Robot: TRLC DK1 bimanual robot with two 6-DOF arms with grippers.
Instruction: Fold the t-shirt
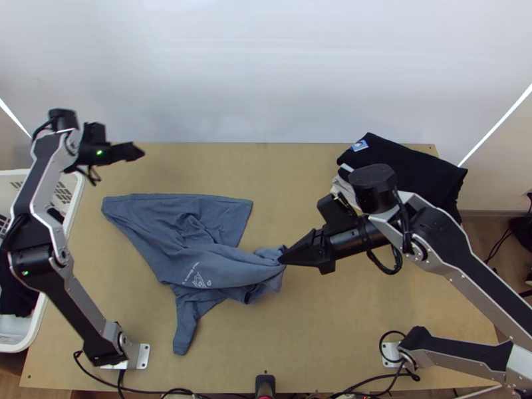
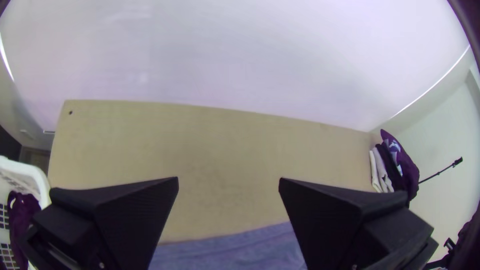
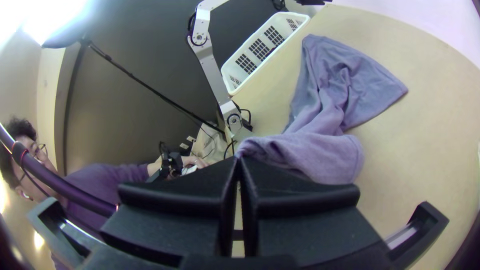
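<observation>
- One t-shirt [image 1: 219, 266] on the table [image 1: 346, 326], blue-grey, left of centre: spread unevenly at its far left part, twisting into a bunched end toward the middle!
- One white print faces up, and one narrow flap pokes toward the near edge.
- Two grippers out here. The right gripper [image 1: 283, 258] has its fingers pressed together, clamped on the shirt's bunched right end.
- And the left gripper [image 1: 141, 152]? Up at the far left, fingers wide apart, holding nothing.
- Far right, one stack of folded clothes [image 1: 415, 169], black cloth on top.
- Left side, one white basket [image 1: 78, 189] with dark cloth [image 1: 16, 299] inside.
</observation>
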